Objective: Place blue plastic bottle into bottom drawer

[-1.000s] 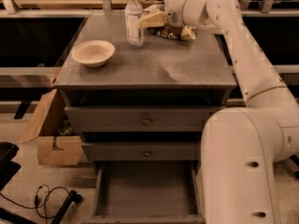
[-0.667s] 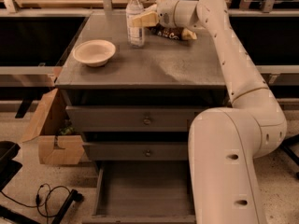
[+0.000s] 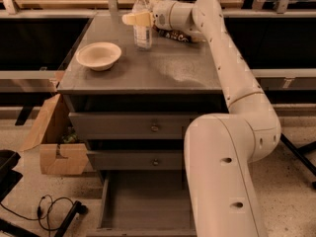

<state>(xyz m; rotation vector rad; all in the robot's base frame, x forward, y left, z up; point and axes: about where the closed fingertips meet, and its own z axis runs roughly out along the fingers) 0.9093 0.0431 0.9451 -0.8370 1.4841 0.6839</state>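
From my console, the hand (image 3: 136,19), smooth matt cream plastic, sits against the clear, glossy blue plastic bottle (image 3: 142,34) at the back of the matt grey wooden tabletop (image 3: 163,73). The bottom drawer (image 3: 143,201) shows the same dull grey wood, and the box (image 3: 55,144) beside it is plain brown cardboard.

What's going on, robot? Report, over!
Gripper at blue plastic bottle, back of cabinet top. Bottle upright on the top. Bottom drawer open below. Bowl apart, to the side.
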